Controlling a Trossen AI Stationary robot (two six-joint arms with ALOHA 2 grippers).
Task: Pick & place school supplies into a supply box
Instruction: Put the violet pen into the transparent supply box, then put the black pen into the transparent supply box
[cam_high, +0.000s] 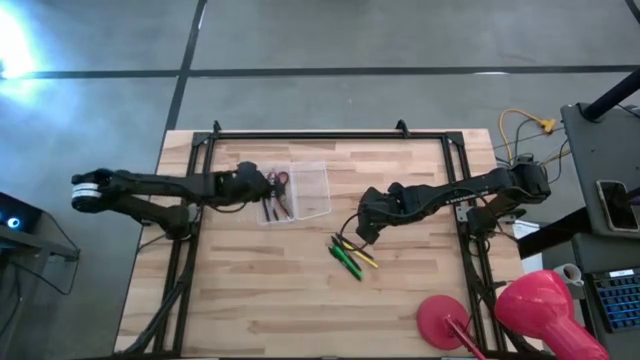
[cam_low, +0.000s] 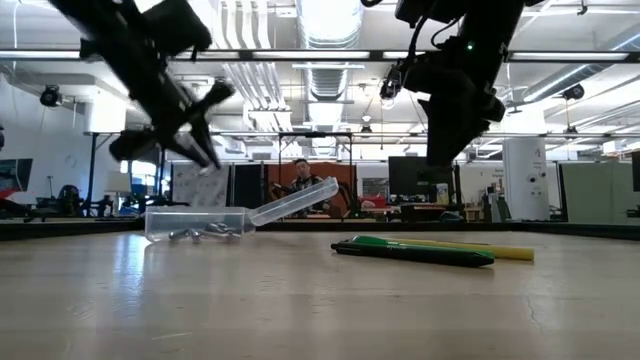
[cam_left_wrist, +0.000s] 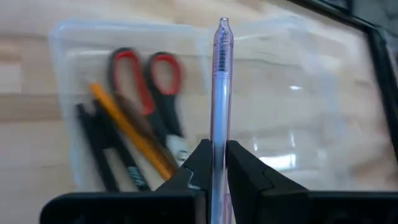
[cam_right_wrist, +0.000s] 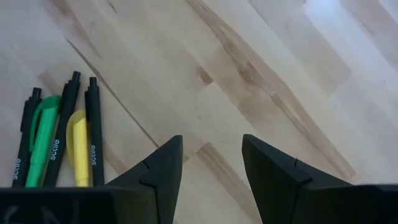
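Left wrist view: my left gripper (cam_left_wrist: 214, 171) has its jaws pinched on a thin clear purple-tinted pen (cam_left_wrist: 221, 93), held upright between the fingers and pointing out over the small clear plastic supply box (cam_left_wrist: 124, 37). Inside the box I see the small red-handled scissors (cam_left_wrist: 152, 84), a thin orange pencil (cam_left_wrist: 127, 127) lying slantwise beside them, and black pens (cam_left_wrist: 112, 158) next to it; all look to rest on the box floor, touching or overlapping one another.

High view: the box (cam_high: 312, 190) sits on the light wooden bench (cam_high: 300, 300) toward the far side, left of centre, with the left gripper (cam_high: 262, 184) at its left edge. Its clear lid (cam_low: 295, 200) shows in the low view, tilted up and open on the right side of the box.

Well apart from the box, near the middle of the bench, lies a loose cluster of green, yellow and black pens (cam_high: 350, 255). The right wrist view shows them side by side, a black one between the green one (cam_right_wrist: 43, 137) and the yellow one (cam_right_wrist: 78, 146). My right gripper (cam_right_wrist: 211, 165) hovers just beside this cluster with jaws spread and nothing between them; in the low view it hangs above the pens (cam_low: 415, 250), clear of the bench.

A red round-based object (cam_high: 445, 322) stands at the near right corner.
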